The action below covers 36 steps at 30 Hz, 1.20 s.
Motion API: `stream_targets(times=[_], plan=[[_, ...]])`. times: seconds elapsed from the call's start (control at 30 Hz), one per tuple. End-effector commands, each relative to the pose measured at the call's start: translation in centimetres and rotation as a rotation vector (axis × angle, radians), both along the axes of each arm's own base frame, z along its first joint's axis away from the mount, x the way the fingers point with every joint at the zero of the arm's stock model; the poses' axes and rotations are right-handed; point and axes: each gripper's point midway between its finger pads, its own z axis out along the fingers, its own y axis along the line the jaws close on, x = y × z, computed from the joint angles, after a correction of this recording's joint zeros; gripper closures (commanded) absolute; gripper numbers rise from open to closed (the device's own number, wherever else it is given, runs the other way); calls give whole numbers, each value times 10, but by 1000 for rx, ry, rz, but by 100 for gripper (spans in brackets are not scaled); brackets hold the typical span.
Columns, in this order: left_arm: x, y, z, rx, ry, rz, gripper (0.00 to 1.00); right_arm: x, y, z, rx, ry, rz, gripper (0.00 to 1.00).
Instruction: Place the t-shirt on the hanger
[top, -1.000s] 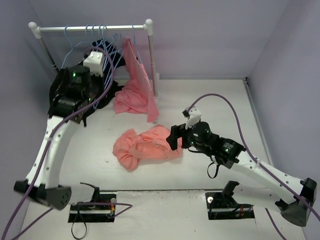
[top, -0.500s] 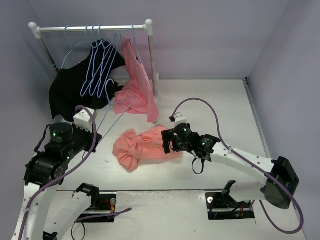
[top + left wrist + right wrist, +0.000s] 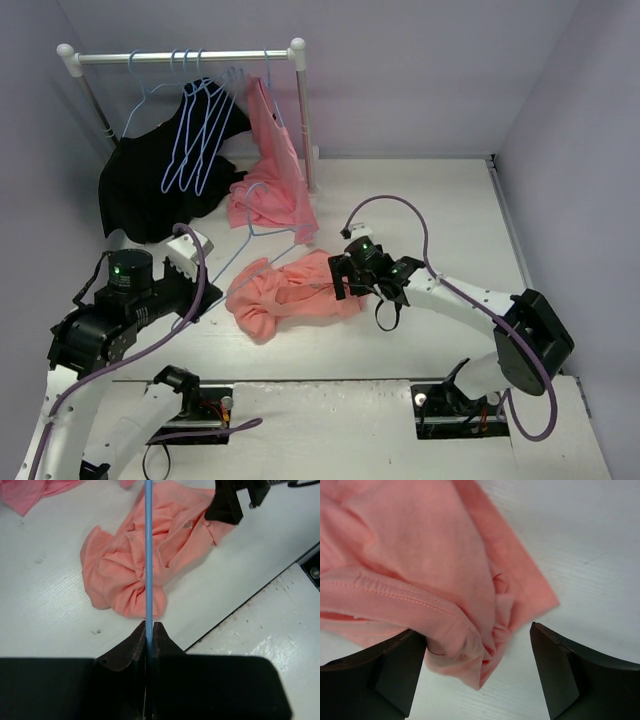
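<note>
The salmon-pink t-shirt (image 3: 290, 290) lies crumpled on the table in the middle. My left gripper (image 3: 203, 297) is shut on a light-blue wire hanger (image 3: 235, 252) and holds it off the rack, its hook pointing to the back, just left of the t-shirt. In the left wrist view the wire (image 3: 148, 555) runs straight out from the closed gripper (image 3: 149, 629) over the t-shirt (image 3: 125, 575). My right gripper (image 3: 340, 280) is open at the t-shirt's right edge. In the right wrist view the gripper (image 3: 477, 672) has a folded hem of the t-shirt (image 3: 420, 555) between its spread fingers.
A metal rack bar with white caps (image 3: 180, 57) stands at the back left, with several blue hangers (image 3: 195, 130), a black garment (image 3: 140, 190) and a second pink garment (image 3: 275, 170) hanging down to the table. The table's front edge has dark slots near the arm bases.
My left arm came down from the rack toward the t-shirt with the hanger in its grip. My right gripper came down onto the t-shirt's right edge.
</note>
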Motion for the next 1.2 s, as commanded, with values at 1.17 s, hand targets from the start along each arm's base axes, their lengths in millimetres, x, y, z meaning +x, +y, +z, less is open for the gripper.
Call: stream_targets(times=[1.17], plan=[[16, -13, 28, 27, -88, -63, 100, 8, -15, 48, 258, -85, -520, 32]])
